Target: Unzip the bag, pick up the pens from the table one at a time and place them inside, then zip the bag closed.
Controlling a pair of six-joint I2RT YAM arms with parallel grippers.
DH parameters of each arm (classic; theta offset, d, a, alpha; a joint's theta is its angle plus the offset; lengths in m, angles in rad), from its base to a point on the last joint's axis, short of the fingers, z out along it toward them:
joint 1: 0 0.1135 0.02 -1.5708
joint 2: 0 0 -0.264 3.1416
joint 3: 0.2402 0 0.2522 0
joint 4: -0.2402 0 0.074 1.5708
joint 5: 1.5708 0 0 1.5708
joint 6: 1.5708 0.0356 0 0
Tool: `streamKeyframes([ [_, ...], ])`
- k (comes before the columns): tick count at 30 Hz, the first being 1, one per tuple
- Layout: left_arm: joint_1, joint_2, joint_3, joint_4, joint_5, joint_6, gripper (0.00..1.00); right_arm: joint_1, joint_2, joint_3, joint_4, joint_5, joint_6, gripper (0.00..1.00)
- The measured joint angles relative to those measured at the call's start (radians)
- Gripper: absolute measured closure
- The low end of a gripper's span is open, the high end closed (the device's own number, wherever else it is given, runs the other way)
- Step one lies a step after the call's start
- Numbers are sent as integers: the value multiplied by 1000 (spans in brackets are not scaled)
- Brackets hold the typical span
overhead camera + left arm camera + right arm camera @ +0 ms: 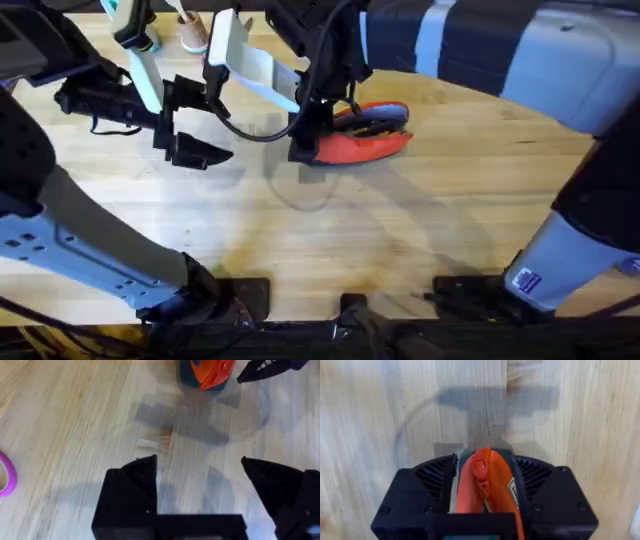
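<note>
Bright, even light; soft shadows; slight blur

Pink ring (7, 474), far-edge bottles (193, 35)

Red-orange bag (365, 140) with navy underside; pale plank-grained table (400, 230); black jaws.

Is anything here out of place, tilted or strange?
Nothing looks damaged or spilled. The bag lies on the table, one end between the right gripper's fingers. The left gripper hangs open over bare wood, holding nothing. A pink ring-shaped thing lies at the left wrist view's edge.
</note>
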Motion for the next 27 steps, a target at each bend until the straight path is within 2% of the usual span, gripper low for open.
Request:
streamKeyframes([
  [2,0,0,0,3,0,0,7,0,0,0,0,12,-2,433],
  [7,0,0,0,4,0,0,7,0,0,0,0,38,-4,447],
  [11,0,0,0,3,0,0,7,0,0,0,-4,48,-4,539],
  [16,0,0,0,3,0,0,7,0,1,0,-7,48,-5,769],
  [19,0,0,0,3,0,0,7,0,2,0,-7,48,-5,939],
  [27,0,0,0,8,0,0,7,0,2,0,-7,48,-7,959],
])
